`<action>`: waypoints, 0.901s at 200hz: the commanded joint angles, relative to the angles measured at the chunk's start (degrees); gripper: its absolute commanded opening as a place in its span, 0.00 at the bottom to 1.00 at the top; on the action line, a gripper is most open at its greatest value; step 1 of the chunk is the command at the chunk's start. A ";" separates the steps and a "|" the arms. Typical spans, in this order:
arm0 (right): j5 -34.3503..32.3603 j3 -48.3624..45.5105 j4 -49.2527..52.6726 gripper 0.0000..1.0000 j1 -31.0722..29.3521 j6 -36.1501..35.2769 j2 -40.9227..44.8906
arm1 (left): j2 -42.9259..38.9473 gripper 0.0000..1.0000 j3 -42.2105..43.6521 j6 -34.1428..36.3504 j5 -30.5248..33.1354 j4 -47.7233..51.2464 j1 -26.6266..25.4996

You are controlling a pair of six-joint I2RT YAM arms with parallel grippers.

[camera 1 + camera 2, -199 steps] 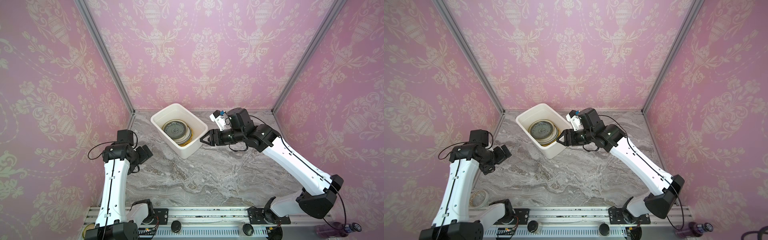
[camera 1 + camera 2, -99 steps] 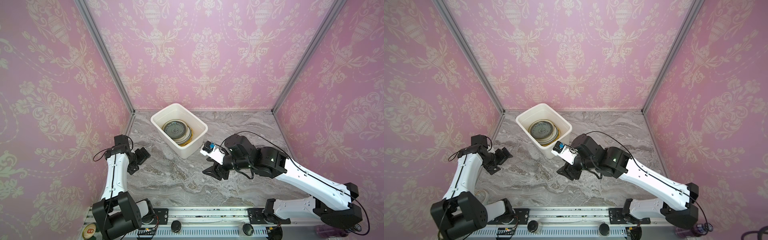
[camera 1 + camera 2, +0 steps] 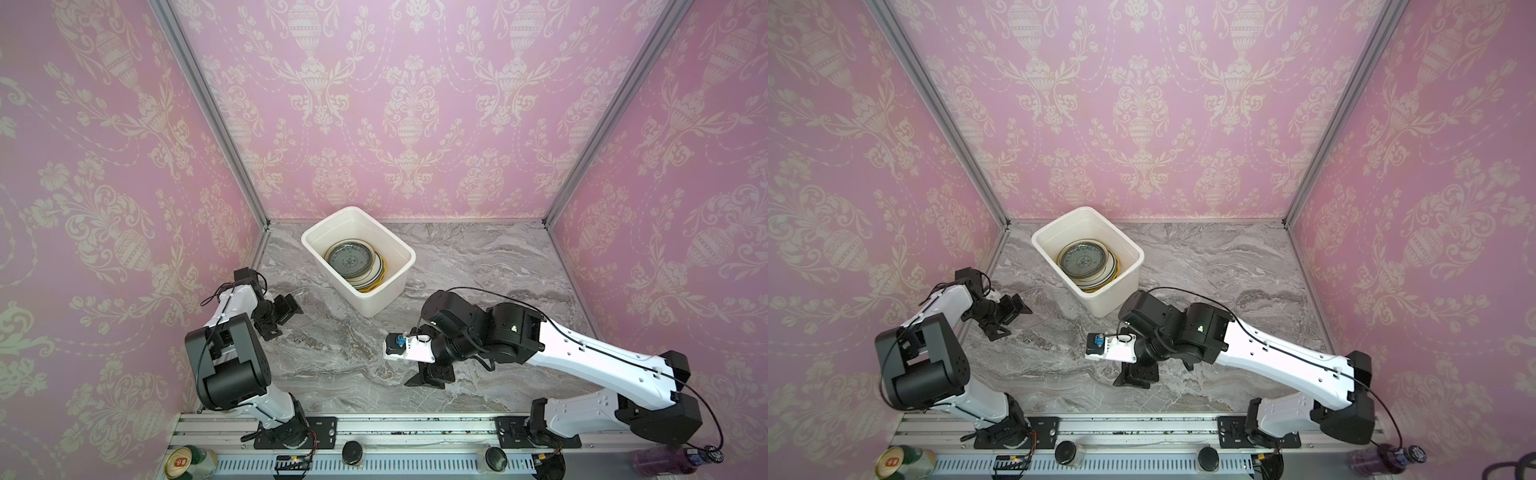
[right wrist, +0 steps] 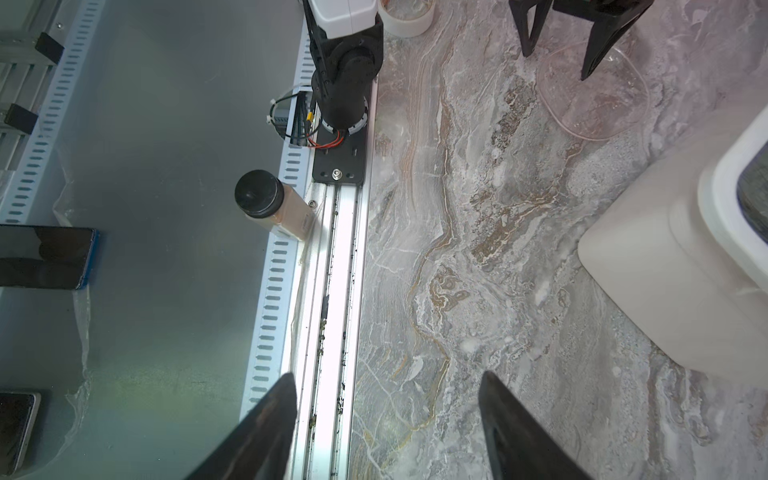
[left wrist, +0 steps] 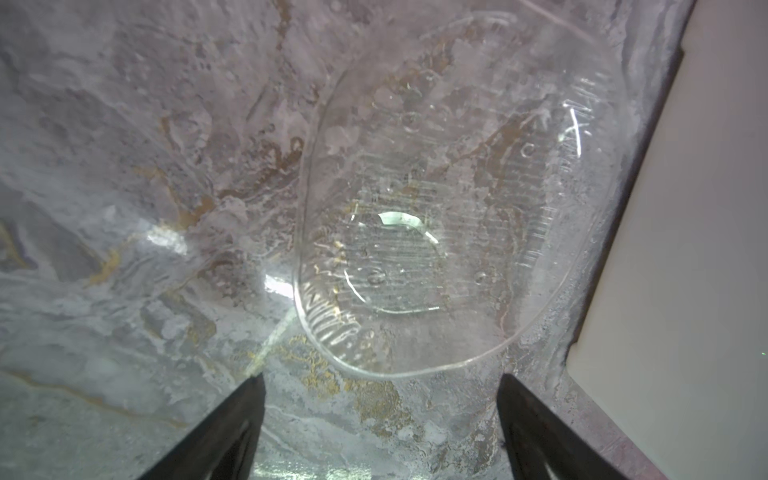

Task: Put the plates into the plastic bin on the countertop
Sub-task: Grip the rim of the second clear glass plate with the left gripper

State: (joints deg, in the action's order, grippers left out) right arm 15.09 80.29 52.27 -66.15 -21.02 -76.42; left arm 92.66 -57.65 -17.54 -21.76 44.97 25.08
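clear glass plate (image 5: 436, 208) lies flat on countertop (image 3: 478, 257) beside plastic bin (image 3: 374, 299). left gripper (image 5: 381, 376): jaws apart, empty, near its rim. right gripper (image 4: 386, 374): jaws apart, empty.

The plastic bin (image 3: 1100, 301) sits near the back left corner of the countertop (image 3: 1225, 266), turned a bit crooked. Inside it the plates (image 3: 1108, 275) lie in a pile, with a teal plate (image 3: 1083, 259) on top and a yellow edge peeking out below. A clear glass plate (image 3: 1042, 309) lies flat by the left edge, between the bin and the left gripper (image 3: 1018, 322), whose jaws stand apart. The right gripper (image 3: 1133, 384) points down near the middle of the front edge.
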 commanded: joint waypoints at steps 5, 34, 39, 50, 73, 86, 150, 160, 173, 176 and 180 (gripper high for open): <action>-1.23 1.44 1.49 0.70 -0.09 -2.19 -0.41 | 3.56 0.85 -2.18 4.26 0.99 -1.47 0.71; -0.52 3.47 1.03 0.70 -0.11 -0.64 -3.38 | 5.24 0.81 -1.63 5.55 -0.01 -4.36 0.67; -0.18 3.97 1.08 0.70 -0.12 -0.32 -4.06 | 5.33 0.80 -1.57 5.74 -0.50 -4.94 0.67; 0.36 5.03 1.12 0.69 -0.12 0.41 -5.43 | 5.67 0.78 -1.59 6.10 -0.84 -5.93 0.70; 0.93 7.07 1.25 0.67 -0.13 1.48 -7.48 | 6.14 0.72 -1.68 6.21 -1.76 -7.92 0.85; 0.84 7.80 1.27 0.67 -0.12 1.81 -7.99 | 6.68 0.68 -1.73 5.85 -2.53 -9.00 0.90; -1.41 7.87 2.14 0.67 -0.12 3.43 -7.88 | 7.51 0.46 -1.69 4.97 -0.42 -9.90 0.85; -1.56 7.78 1.83 0.67 -0.12 3.61 -7.86 | 6.74 0.41 -1.38 4.97 0.63 -9.56 0.85; -2.16 7.93 1.52 0.67 -0.13 3.73 -8.03 | 5.47 0.37 -0.86 4.82 2.29 -8.97 0.87; -2.29 8.01 1.52 0.67 -0.13 3.70 -8.09 | 5.17 0.36 -0.69 4.70 2.80 -8.85 0.85; -2.69 8.22 1.56 0.67 -0.20 3.62 -8.32 | 4.73 0.33 -0.40 4.55 3.23 -8.77 0.91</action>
State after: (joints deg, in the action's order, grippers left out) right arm 13.96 86.85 53.12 -66.15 -18.72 -84.79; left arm 99.53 -58.78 -12.93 -21.93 36.25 25.76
